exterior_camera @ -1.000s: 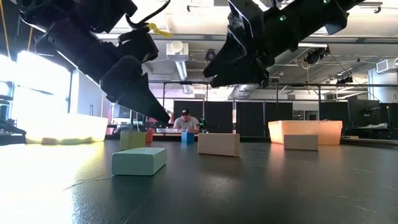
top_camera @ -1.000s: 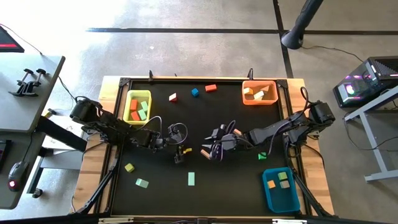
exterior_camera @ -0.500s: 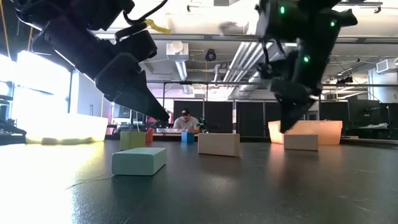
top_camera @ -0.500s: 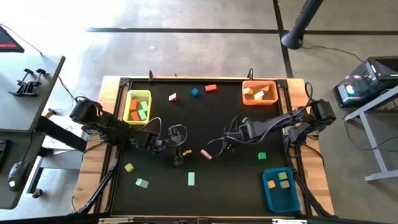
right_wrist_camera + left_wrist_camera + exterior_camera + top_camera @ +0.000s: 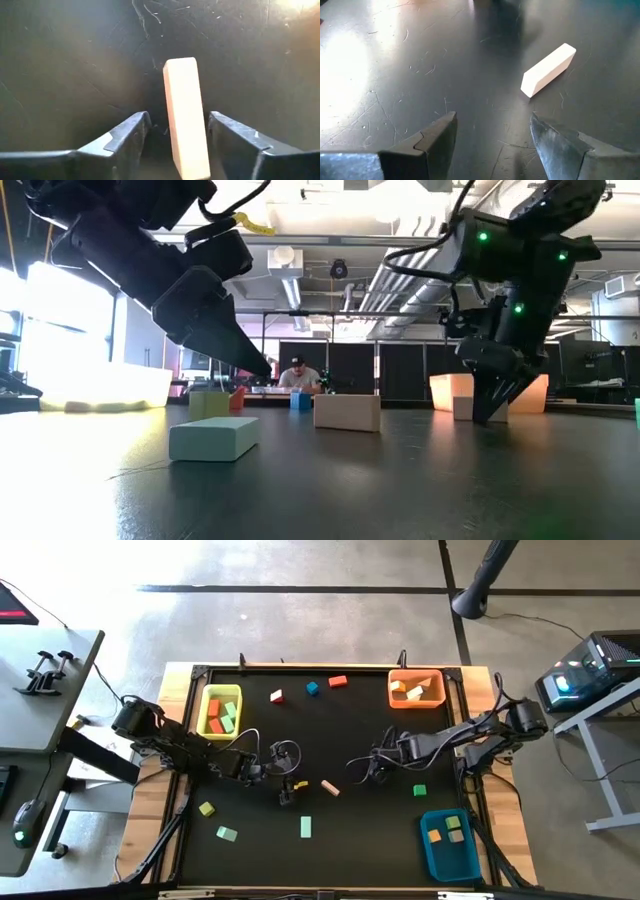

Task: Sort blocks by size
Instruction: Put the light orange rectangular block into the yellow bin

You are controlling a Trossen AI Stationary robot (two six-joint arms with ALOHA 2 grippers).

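Note:
A pink-tan bar (image 5: 330,787) lies flat on the black table mat between my two grippers. My right gripper (image 5: 362,774) is open and points steeply down just right of the bar. In the right wrist view a second pink-tan bar (image 5: 185,125) shows between the spread fingers, with dark mat on both sides of it. In the low view that gripper (image 5: 487,412) stands apart from the first bar (image 5: 347,412). My left gripper (image 5: 288,792) is open just left of the bar, which lies ahead of its fingers (image 5: 548,70). Other blocks lie scattered on the mat.
A yellow bin (image 5: 205,712) stands at the far left, an orange bin (image 5: 417,700) at the far right and a blue bin (image 5: 450,860) at the near right, each with blocks inside. Loose blocks include a green cube (image 5: 420,790), a mint bar (image 5: 306,827) and a blue cube (image 5: 313,688).
My right gripper has drawn back from over the pink-tan bar toward the table's right edge and come down, tipping from nearly level to pointing steeply down. The bar has stayed on the mat.

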